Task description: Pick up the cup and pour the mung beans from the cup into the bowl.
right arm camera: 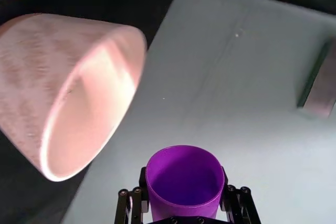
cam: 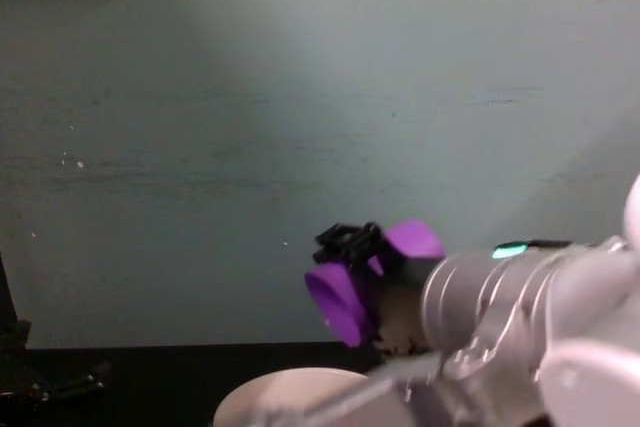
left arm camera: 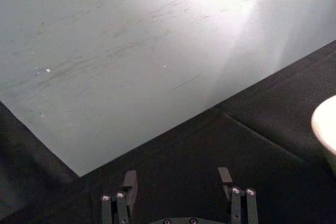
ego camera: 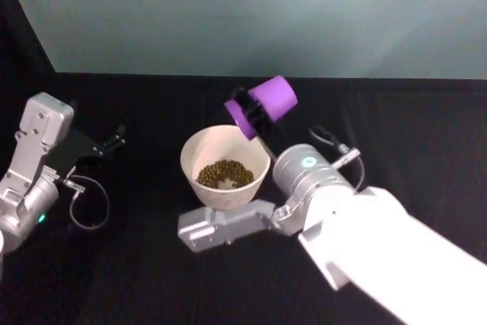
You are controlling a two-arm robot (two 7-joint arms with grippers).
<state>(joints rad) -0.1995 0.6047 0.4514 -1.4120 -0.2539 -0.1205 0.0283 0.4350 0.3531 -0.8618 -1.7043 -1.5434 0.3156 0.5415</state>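
The purple cup [ego camera: 275, 97] hangs tipped on its side above the far right rim of the pale bowl [ego camera: 199, 148], mouth turned down toward it. My right gripper [ego camera: 251, 112] is shut on the cup. In the right wrist view the cup [right arm camera: 184, 205] looks hollow with no grains inside, and the bowl [right arm camera: 73, 93] lies beyond it. A heap of mung beans [ego camera: 224, 173] rests in the bottom of the bowl. From the chest view the cup [cam: 340, 302] floats above the bowl rim [cam: 290, 382]. My left gripper [ego camera: 114, 141] rests open at the far left, holding nothing.
A black table [ego camera: 137, 264] carries everything, with a grey-green wall [ego camera: 243, 13] close behind it. My right forearm [ego camera: 365, 226] crosses the front right of the table. A loose cable [ego camera: 87, 211] loops beside the left arm.
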